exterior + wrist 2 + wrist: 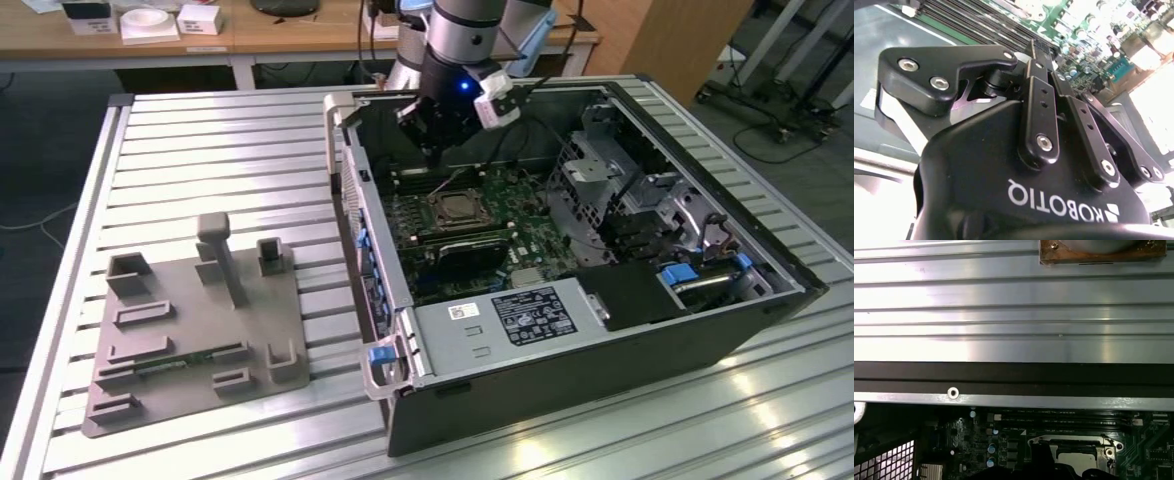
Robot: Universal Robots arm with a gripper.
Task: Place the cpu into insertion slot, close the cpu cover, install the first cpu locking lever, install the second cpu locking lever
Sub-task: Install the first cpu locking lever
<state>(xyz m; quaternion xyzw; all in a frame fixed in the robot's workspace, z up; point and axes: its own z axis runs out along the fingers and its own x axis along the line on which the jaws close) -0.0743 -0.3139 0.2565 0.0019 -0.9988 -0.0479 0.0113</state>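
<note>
In the exterior view my gripper hangs inside the open computer case, just above the green motherboard. It is at the far edge of the insertion slot. The second wrist view shows my gripper with its fingers drawn together and nothing visible between them. The slot has a silvery metal frame lying flat around it, which looks like the cpu cover. A pale surface shows in its centre. I cannot tell whether that surface is the cpu.
Long dark memory slots run beside the socket. A metal drive cage and a grey power supply stand in the case. A grey fixture plate lies on the slatted table at the exterior view's left.
</note>
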